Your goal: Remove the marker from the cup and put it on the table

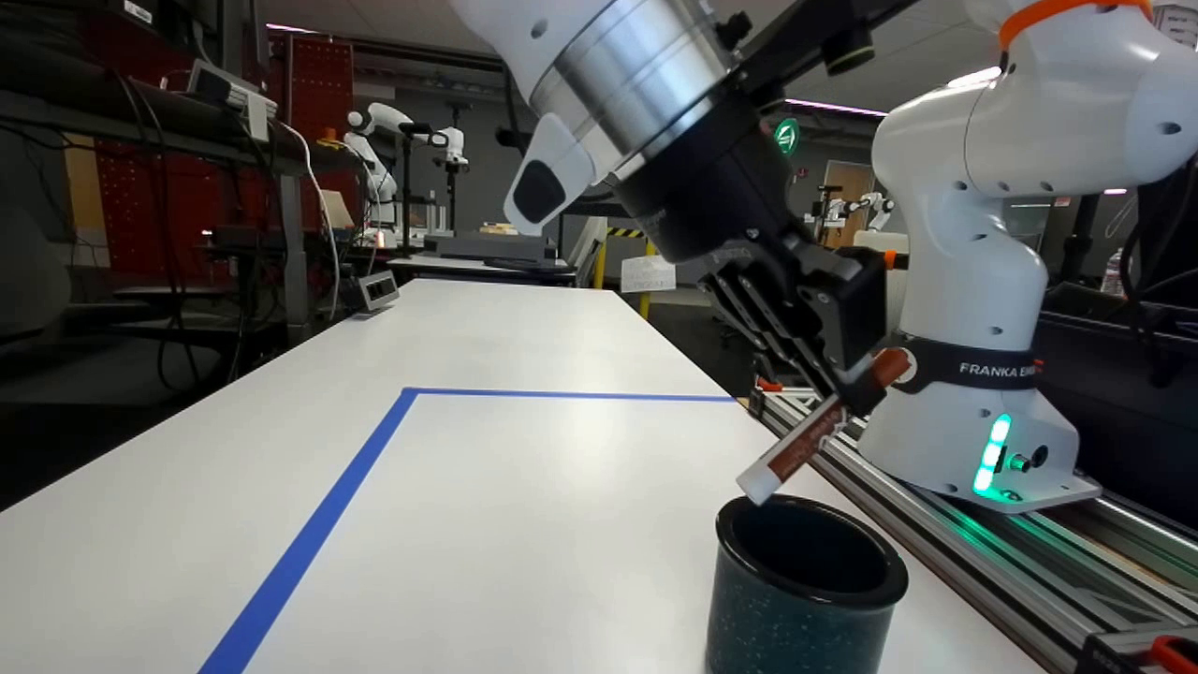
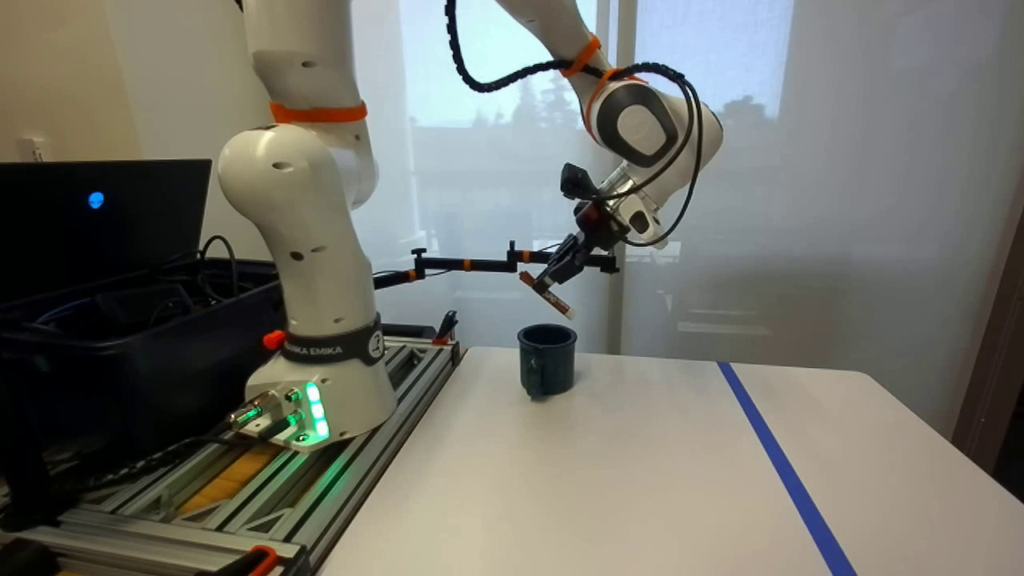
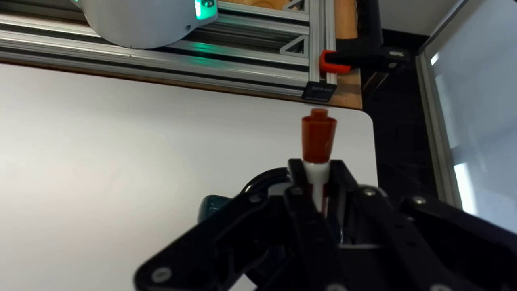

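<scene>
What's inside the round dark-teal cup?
Only dark inner wall shows in the cup; its near side hides the bottom. The slim brown marker is above, held by the black tool.

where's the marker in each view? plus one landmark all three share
In an exterior view: the marker is right of centre, lower half, tilted in the gripper, white end down.
In an exterior view: the marker is just right of centre, slightly below mid-height.
Wrist view: the marker is right of centre, partly hidden by the gripper.
Shared landmark: the cup, mostly hidden in the wrist view.
</scene>
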Motion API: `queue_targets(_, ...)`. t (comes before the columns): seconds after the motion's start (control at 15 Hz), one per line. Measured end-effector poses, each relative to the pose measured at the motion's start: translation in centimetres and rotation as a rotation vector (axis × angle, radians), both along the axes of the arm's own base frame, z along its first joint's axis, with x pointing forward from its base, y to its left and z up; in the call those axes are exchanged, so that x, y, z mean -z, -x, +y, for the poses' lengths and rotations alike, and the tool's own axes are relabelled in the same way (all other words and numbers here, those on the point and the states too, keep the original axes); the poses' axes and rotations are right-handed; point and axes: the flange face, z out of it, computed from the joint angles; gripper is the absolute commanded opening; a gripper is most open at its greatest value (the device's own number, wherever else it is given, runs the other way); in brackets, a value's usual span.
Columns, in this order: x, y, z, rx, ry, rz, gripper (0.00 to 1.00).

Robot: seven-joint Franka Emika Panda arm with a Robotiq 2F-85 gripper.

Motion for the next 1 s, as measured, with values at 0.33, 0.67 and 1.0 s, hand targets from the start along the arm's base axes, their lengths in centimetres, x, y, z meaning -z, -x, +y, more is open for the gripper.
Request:
queue_targets(0.33,-0.9,0.2,-3.5,0.081,0.099,-0.08,0.05)
queue_targets(0.67,1.4,0.3,-8.0,0.149,0.169,-0.16,0.05)
queue_targets(1.0,4.4,1.5,-11.6,0.179,0.201,-0.233,0.05)
